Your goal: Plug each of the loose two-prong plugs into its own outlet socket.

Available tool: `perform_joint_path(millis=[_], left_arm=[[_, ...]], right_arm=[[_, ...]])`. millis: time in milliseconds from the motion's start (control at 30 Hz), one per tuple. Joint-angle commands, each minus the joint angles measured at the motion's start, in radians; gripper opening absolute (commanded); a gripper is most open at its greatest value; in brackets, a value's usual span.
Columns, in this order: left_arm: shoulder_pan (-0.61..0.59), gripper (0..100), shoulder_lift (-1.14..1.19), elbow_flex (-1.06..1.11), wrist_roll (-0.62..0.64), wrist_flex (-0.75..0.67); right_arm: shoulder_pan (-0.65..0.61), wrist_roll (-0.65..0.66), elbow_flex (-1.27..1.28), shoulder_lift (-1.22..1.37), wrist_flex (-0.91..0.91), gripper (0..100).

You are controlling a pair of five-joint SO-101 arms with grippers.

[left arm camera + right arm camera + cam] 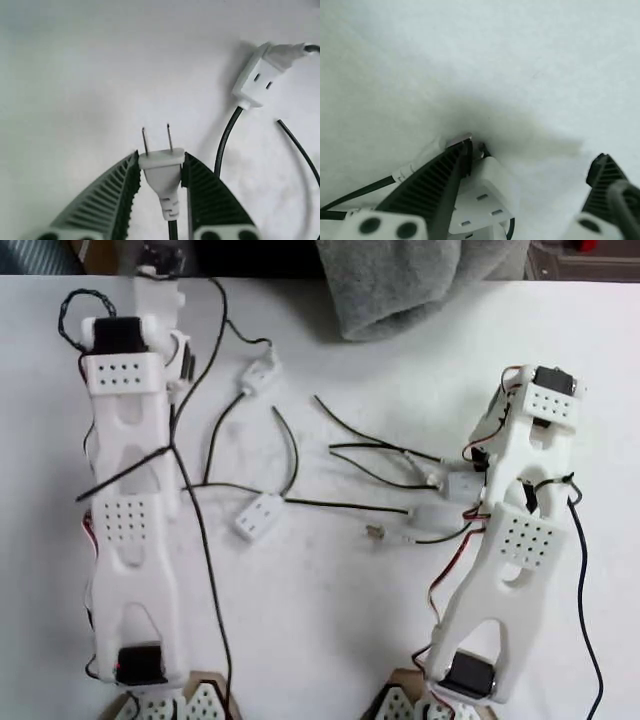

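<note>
Left hand (pixel 160 156): clenched on my plug (pixel 161 170), prongs leading.
Socket (pixel 256 80): on the desk (pixel 75 75) beyond the prongs, off their axis, apart.
Right hand (pixel 535 154): released, one finger just beside another socket (pixel 480 200).

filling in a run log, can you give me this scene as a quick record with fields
left jaws: shut on a two-prong plug, prongs bare
right jaws: open, an outlet socket beside one finger
free socket: on the table beyond the held plug, slots empty
loose plug: lying on the table, prongs bare
</note>
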Motion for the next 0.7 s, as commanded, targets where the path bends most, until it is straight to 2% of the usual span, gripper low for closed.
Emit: perform_joint_path(millis=[0,167,267,433,667], left_arm=[[0.013,2,-0.127,-0.043,0.011,0.006],[0.027,2,-0.239,0.043,0.012,0.008],[0.059,2,-0.364,0.236,0.026,0.006],[0.143,2,-0.630,0.597,0.120,-0.003],[0.202,2,-0.931,0.870,0.130,-0.032]], right_arm=[[-0.001,0.006,0.011,0.015,-0.007,36.8],[-0.001,0.006,0.011,0.015,-0.010,36.8],[-0.001,0.006,0.011,0.015,-0.016,36.8],[-0.001,0.006,0.011,0.015,-0.018,36.8],[-0.001,0.006,0.012,0.015,-0.016,36.8]])
